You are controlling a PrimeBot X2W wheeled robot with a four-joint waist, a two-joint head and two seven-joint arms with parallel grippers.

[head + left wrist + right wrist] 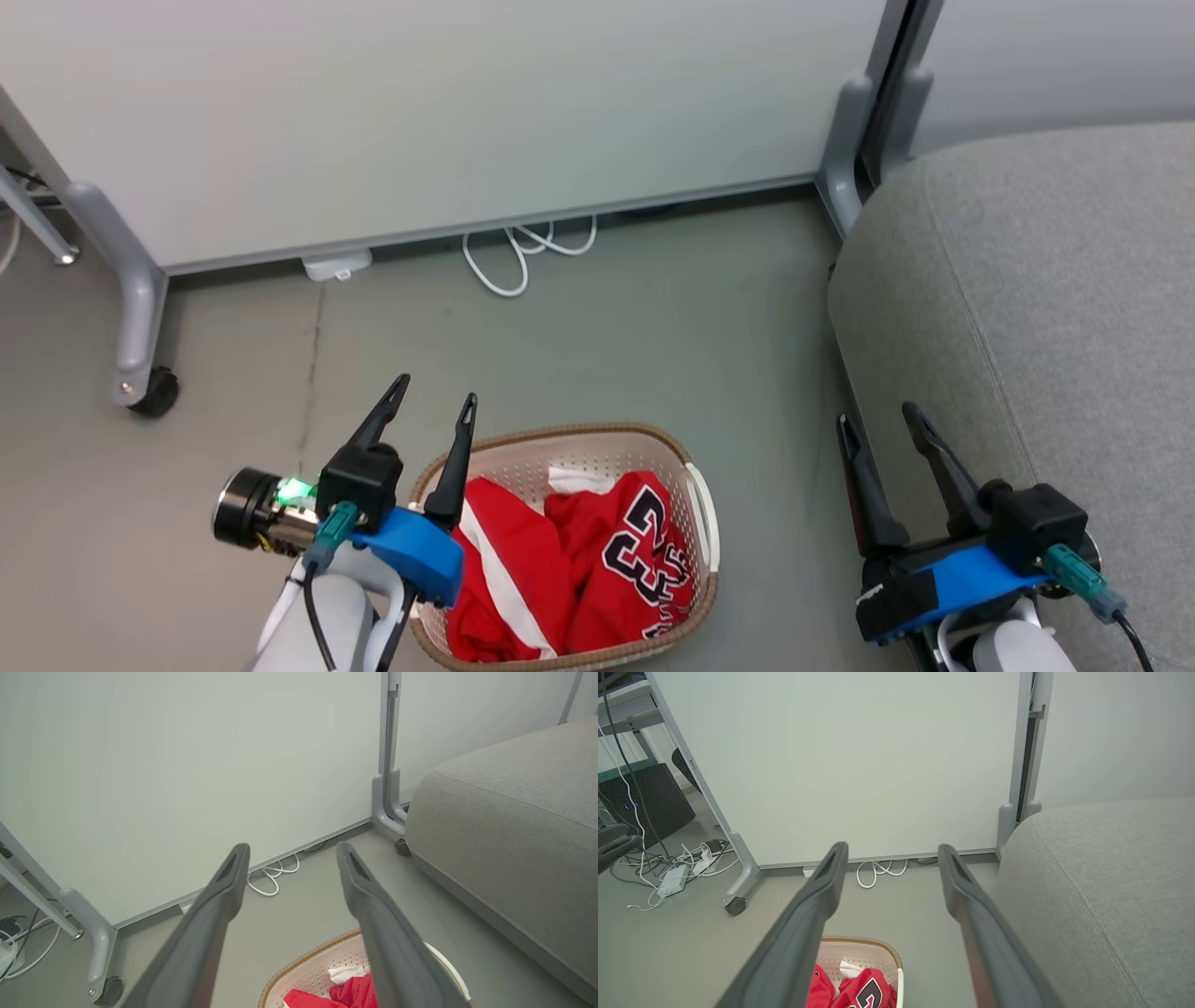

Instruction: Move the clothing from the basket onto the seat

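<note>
Clothing (pixel 569 569): a red heap inside the basket, just right of the left gripper and lower; well left of the right gripper, with bare floor between.
Shorts (pixel 504 569): the left half of the heap, white stripe showing, nearest the left gripper.
Jersey (pixel 635 551): the right half, black "23" facing up.
Basket (pixel 560 434): on the floor between the two grippers, much nearer the left one, whose right finger crosses its rim in the head view.
Seat (pixel 1027 280): grey, right of the basket and apart from it; the right gripper sits by its left edge.
Left gripper (pixel 437 387): fingers spread wide, nothing between them; the left wrist view (pixel 292 845) shows the basket low between the fingers.
Right gripper (pixel 876 414): fingers parted and empty; in its wrist view (pixel 893 844) the basket lies low left and the seat right.
Floor (pixel 653 327): grey, ahead of both grippers.
Panel (pixel 420 112): white, beyond the fingertips.
Cable (pixel 523 252): white loops at the panel's foot.
Caster (pixel 154 392): black, left of the left gripper.
</note>
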